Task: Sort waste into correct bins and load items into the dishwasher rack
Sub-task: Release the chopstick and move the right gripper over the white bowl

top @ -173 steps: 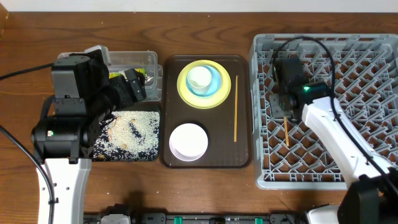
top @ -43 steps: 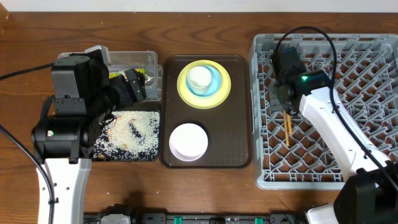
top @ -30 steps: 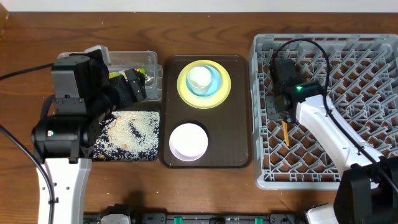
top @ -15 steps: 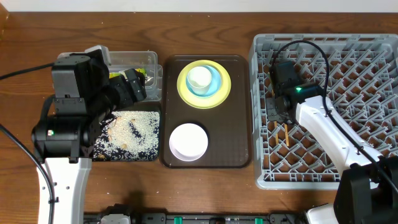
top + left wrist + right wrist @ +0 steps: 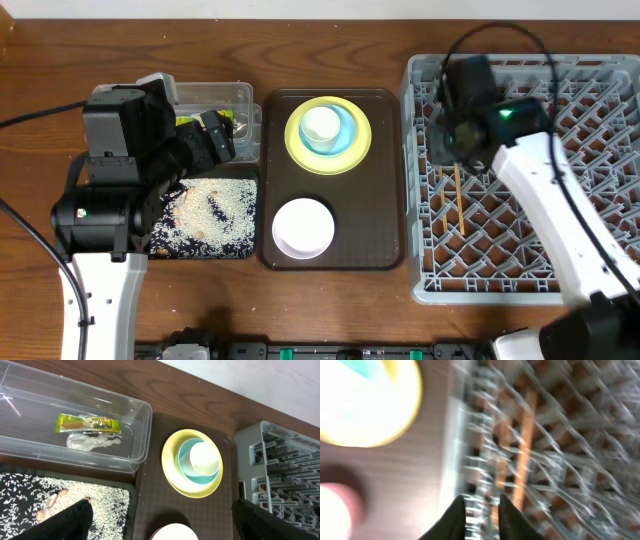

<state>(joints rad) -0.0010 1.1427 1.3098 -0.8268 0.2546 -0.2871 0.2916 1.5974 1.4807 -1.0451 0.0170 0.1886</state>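
Observation:
Two wooden chopsticks point(image 5: 452, 198) lie side by side in the left part of the grey dishwasher rack point(image 5: 600, 270); they are blurred orange bars in the right wrist view point(image 5: 524, 445). My right gripper point(image 5: 447, 140) hovers above their far ends, slightly open and empty. The yellow plate point(image 5: 352, 158) holds the light blue bowl point(image 5: 345, 135) and white cup point(image 5: 321, 124). The white bowl point(image 5: 303, 227) sits in front of it. My left gripper point(image 5: 167, 525) is wide open and empty. The clear tub point(image 5: 145, 415) holds the wrapper point(image 5: 87, 423) and tissue point(image 5: 92, 440). Rice point(image 5: 95, 507) covers the black tray point(image 5: 205, 250).
The dark brown serving tray point(image 5: 385, 250) lies between the bins and the rack, carrying the plate stack and the white bowl. The left arm's body point(image 5: 110, 190) overhangs the bins. A black cable point(image 5: 500, 45) loops above the right arm.
The second chopstick went from the brown tray into the rack. My right gripper has let go of it beside the first and risen toward the rack's far side. The left arm has not moved.

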